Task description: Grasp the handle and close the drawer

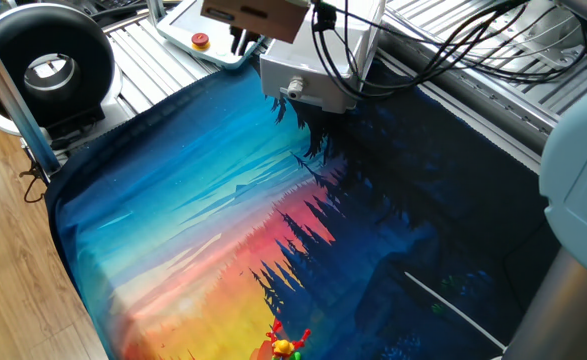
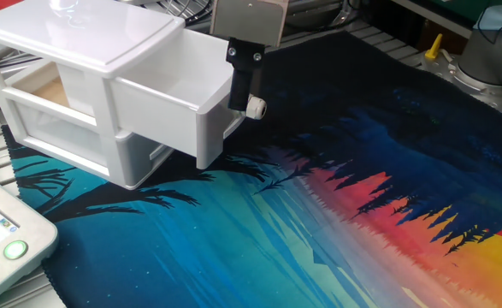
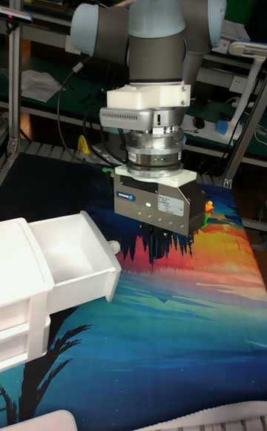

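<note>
Your gripper hangs fingers-down just in front of the drawer, higher than the small round handle on its front face. Whether the jaws are apart or together cannot be told: one dark finger shows beside the knob in the other fixed view, and the tall fixed view shows only a dark mass under the gripper body. No clamp on the handle is evident.

The drawer stands pulled well out of its white cabinet, which sits at the far edge of the painted mat, near the corner by the white panel with the red button. The drawer is empty and its front overhangs the mat. In my judgement the gripper is placed there because the knob is the only grasp point, and a push from it along the drawer's travel would shut it.

The arm moves level, wrist straight, tool axis square to the mat, cables trailing clear behind the cabinet.
</note>
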{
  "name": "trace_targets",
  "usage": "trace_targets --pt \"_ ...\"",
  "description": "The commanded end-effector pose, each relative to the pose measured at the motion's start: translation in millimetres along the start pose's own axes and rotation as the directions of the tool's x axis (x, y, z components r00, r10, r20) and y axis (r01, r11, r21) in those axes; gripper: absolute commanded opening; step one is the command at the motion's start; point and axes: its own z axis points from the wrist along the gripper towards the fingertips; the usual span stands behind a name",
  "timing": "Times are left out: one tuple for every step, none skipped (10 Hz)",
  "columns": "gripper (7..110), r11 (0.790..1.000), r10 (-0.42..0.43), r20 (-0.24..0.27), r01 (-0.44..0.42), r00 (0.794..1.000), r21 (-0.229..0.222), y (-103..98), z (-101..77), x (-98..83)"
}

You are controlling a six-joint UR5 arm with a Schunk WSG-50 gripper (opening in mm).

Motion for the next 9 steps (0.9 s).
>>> trace_targets --pt "7 0.998 -0.062 0.022 0.062 0.998 -0.014 17 -1.9 -3.1" --pt "7 0.994 -0.109 0.019 0.110 0.994 -0.021 20 -0.1 -0.2" --pt "7 0.992 -0.121 0.024 0.121 0.992 -0.025 22 0.7 -0.5" --pt "7 0.993 -0.110 0.040 0.111 0.993 -0.036 23 0.2 -4.8" --pt "7 0.998 0.032 0.032 -0.030 0.999 -0.063 26 -4.0 -4.4" --pt "7 0.996 0.037 0.036 -0.034 0.999 -0.077 28 -6.5 -4.9" --pt "7 0.997 0.035 0.041 -0.032 0.999 -0.069 26 -5.4 -6.3" --pt "7 0.998 0.026 0.062 -0.022 0.998 -0.052 21 -5.1 -11.3" --pt "7 1.000 0.009 0.071 -0.009 0.997 0.000 9 -5.2 -13.2"
